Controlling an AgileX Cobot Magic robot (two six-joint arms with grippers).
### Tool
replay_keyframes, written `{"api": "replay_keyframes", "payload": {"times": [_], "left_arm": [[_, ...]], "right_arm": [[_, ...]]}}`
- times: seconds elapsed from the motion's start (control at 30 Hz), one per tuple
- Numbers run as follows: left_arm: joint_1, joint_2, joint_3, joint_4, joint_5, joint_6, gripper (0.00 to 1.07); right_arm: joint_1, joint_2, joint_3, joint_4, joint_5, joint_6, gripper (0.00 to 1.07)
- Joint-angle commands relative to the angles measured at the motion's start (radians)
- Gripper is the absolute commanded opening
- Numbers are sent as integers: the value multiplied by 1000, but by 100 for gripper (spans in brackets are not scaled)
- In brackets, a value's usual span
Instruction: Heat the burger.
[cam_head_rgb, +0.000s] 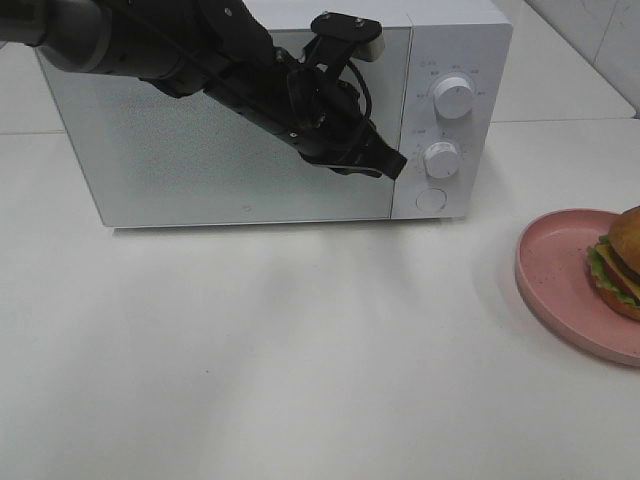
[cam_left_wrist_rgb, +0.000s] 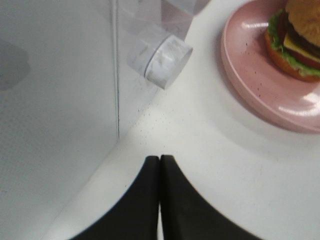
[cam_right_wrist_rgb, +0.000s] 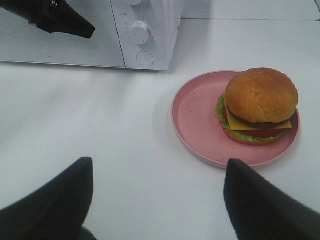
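Note:
The burger (cam_head_rgb: 620, 262) with golden bun, cheese, lettuce and tomato sits on a pink plate (cam_head_rgb: 556, 275) at the table's right edge; the right wrist view shows the burger (cam_right_wrist_rgb: 259, 106) whole on the plate (cam_right_wrist_rgb: 196, 116). My left gripper (cam_head_rgb: 388, 160) is shut, its fingertips together at the right edge of the closed door of the white microwave (cam_head_rgb: 200, 150), close to the lower knob (cam_head_rgb: 441, 159). In the left wrist view the shut left gripper (cam_left_wrist_rgb: 160, 159) shows against the white tabletop, right of the door seam. My right gripper (cam_right_wrist_rgb: 159, 172) is open, hovering short of the plate, holding nothing.
The microwave's control panel carries an upper knob (cam_head_rgb: 455, 98), the lower knob (cam_left_wrist_rgb: 162, 62) and a round button (cam_head_rgb: 430, 199). White tabletop (cam_head_rgb: 280, 350) spreads in front of the microwave. A tiled wall stands at the back right.

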Motion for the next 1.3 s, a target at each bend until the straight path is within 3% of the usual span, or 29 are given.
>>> {"api": "replay_keyframes", "payload": {"times": [0.03, 0.2, 0.27, 0.43, 0.47, 0.5, 0.53, 0.57, 0.6, 0.63, 0.67, 0.7, 0.8, 1.0, 1.13, 1.3], "left_arm": [[19, -19, -15, 53, -21, 19, 0], [19, -60, -15, 102, 67, -9, 0], [19, -94, -15, 144, 148, -78, 0], [19, -125, -15, 214, 241, -160, 0], [19, -138, -15, 258, 303, -212, 0], [19, -138, -15, 258, 303, -212, 0], [19, -146, -15, 301, 354, -264, 0], [19, -146, -15, 301, 354, -264, 0], [19, -151, -15, 324, 381, -299, 0], [19, -162, -15, 367, 436, -374, 0], [19, -162, -15, 367, 436, -374, 0], [19, -176, -15, 405, 479, -435, 0], [19, -204, -15, 471, 568, -497, 0], [27, -265, -13, 562, 697, -563, 0], [49, -290, -12, 572, 718, -574, 0], [141, -321, -12, 564, 773, -607, 0]], "right_arm": [[-2, -27, 2, 2, -14, -1, 69], [-2, -27, 2, 2, -14, -1, 68], [-2, -27, 2, 2, -14, -1, 68], [-2, -27, 2, 2, -14, -1, 68], [-2, -27, 2, 2, -14, -1, 68], [-2, -27, 2, 2, -14, -1, 68], [-2, -27, 2, 2, -14, -1, 68], [-2, -27, 2, 2, -14, -1, 68], [-2, -27, 2, 2, -14, -1, 68], [-2, -27, 2, 2, -14, -1, 68], [-2, -27, 2, 2, -14, -1, 68], [-2, -27, 2, 2, -14, -1, 68], [-2, -27, 2, 2, -14, -1, 68], [-2, -27, 2, 2, -14, -1, 68], [-2, -27, 2, 2, -14, -1, 68], [-2, -27, 2, 2, -14, -1, 68]]}}
